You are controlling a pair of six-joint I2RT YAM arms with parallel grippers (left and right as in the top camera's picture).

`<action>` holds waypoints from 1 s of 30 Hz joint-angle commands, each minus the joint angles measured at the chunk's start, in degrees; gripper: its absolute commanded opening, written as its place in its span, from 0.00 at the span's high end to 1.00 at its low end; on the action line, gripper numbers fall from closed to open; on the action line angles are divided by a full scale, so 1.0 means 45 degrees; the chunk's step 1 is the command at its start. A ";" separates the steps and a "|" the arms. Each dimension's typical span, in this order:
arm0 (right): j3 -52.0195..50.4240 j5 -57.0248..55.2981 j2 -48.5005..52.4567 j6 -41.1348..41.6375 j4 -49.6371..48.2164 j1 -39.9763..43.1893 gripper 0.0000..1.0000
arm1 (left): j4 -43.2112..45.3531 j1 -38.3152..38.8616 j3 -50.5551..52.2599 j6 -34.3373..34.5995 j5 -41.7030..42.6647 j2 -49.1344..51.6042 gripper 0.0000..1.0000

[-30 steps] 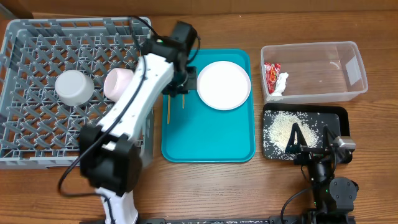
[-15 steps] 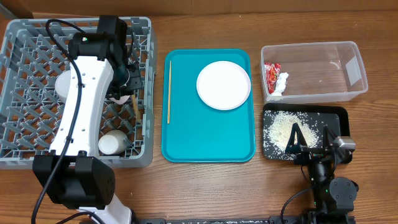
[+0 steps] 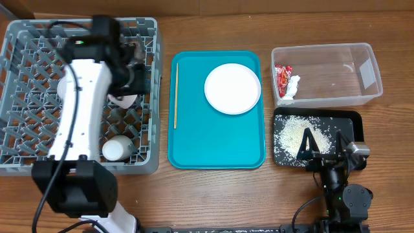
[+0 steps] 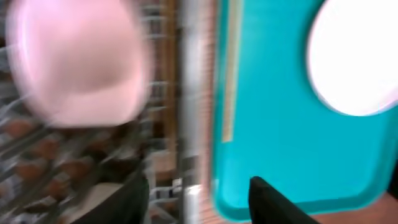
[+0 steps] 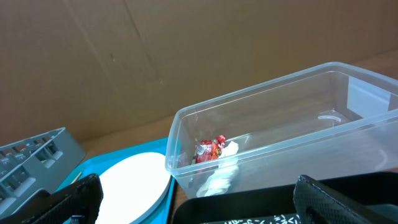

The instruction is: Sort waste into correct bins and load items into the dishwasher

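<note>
My left gripper [image 3: 134,76] hovers over the right side of the grey dish rack [image 3: 26,39], just above a pink bowl [image 3: 123,99]. The left wrist view is blurred, but my left gripper [image 4: 199,200] shows its dark fingers [image 4: 133,200] apart with nothing between them, and the pink bowl [image 4: 81,62] lies ahead. A white plate [image 3: 233,88] and a chopstick [image 3: 175,95] lie on the teal tray [image 3: 217,145]. Over the black rice tray [image 3: 352,123], my right gripper [image 3: 321,154] stands open and empty, also seen as right gripper [image 5: 199,202].
In the rack, a white bowl [image 3: 63,87] is partly under the arm and a white cup [image 3: 116,149] lies near the front. The clear bin [image 3: 336,71] holds a red wrapper [image 3: 283,77] and crumpled tissue [image 3: 292,87]. Rice [image 3: 301,133] is scattered on the black tray.
My left arm swung from the teal tray over to the dish rack, then its jaws parted. Only one chopstick is now on the tray. The right arm stayed still.
</note>
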State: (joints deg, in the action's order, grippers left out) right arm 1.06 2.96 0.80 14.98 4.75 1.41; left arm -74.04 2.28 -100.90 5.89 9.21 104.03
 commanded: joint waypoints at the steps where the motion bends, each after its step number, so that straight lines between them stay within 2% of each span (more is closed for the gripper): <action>1: -0.0136 -0.0068 -0.0141 0.0005 -0.0058 0.0049 0.00 | 0.1195 0.1802 0.1132 0.2565 -0.1015 -0.0141 0.40; 3: -0.0136 -0.0068 -0.0141 0.0005 -0.0058 0.0049 0.00 | 0.2788 0.2759 0.2419 0.2773 -0.1506 0.0053 0.41; 5: -0.0136 -0.0068 -0.0141 0.0005 -0.0058 0.0049 0.00 | 0.4109 0.3444 0.3609 0.3487 -0.2433 0.0413 0.47; 8: -0.0136 -0.0068 -0.0141 0.0005 -0.0058 0.0049 0.00 | 0.5056 0.3575 0.4002 0.4337 -0.3133 0.1064 0.56; 11: -0.0136 -0.0068 -0.0141 0.0005 -0.0058 0.0049 0.00 | 0.6047 0.3575 0.4002 0.4017 -0.3235 0.1710 0.57; 19: -0.0136 -0.0073 -0.0141 0.0005 -0.0058 0.0049 0.00 | 0.6562 0.3570 0.4002 0.3677 -0.4085 0.3813 0.58; 23: -0.0136 -0.0068 -0.0141 0.0005 -0.0058 0.0049 0.00 | 0.6717 0.3585 0.4002 0.2764 -0.2710 0.4027 0.69; 24: -0.0136 -0.0068 -0.0141 0.0005 -0.0058 0.0049 0.00 | 0.6849 0.3585 0.3954 0.2254 -0.1719 0.4027 0.75; 26: -0.0136 -0.0068 -0.0141 0.0005 -0.0058 0.0049 0.00 | 0.6722 0.3580 0.3886 0.2016 -0.1234 0.4022 0.93; 27: -0.0136 -0.0073 -0.0141 0.0005 -0.0058 0.0049 0.00 | 0.6572 0.3560 0.3803 0.2025 -0.1229 0.4022 0.96; 30: -0.0136 -0.0068 -0.0141 0.0005 -0.0058 0.0049 0.00 | 0.5649 0.3400 0.2982 0.2229 -0.1117 0.3900 0.96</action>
State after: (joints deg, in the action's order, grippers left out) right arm 1.06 2.96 0.78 14.98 4.73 1.41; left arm -46.24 18.39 -84.60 16.75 1.21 119.92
